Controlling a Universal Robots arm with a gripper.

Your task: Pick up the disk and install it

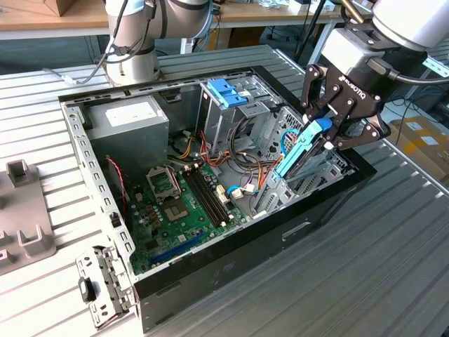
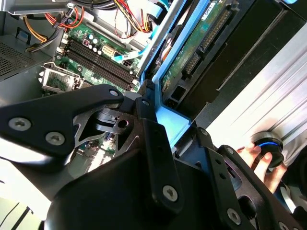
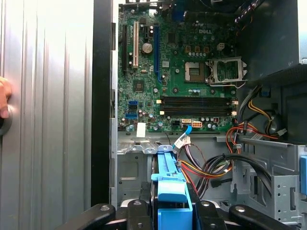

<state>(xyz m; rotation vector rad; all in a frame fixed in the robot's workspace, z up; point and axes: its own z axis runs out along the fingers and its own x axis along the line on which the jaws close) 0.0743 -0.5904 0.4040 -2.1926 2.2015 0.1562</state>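
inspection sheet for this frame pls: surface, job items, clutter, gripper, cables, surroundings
Surface: ribbed metal table, with the open computer case lying on it.
Job's things: disk in its blue carrier, tilted, lower end inside the case at the exterior view's right; motherboard exposed.
Clutter: grey fixture blocks and a loose metal bracket at the exterior view's left.
Grippers: gripper with jaws shut on the disk's upper end.
Cables: bundled coloured wires inside the case; grey cable on the table.
Surroundings: second arm's base behind the case; a hand on a round blue-lit knob; cardboard boxes.
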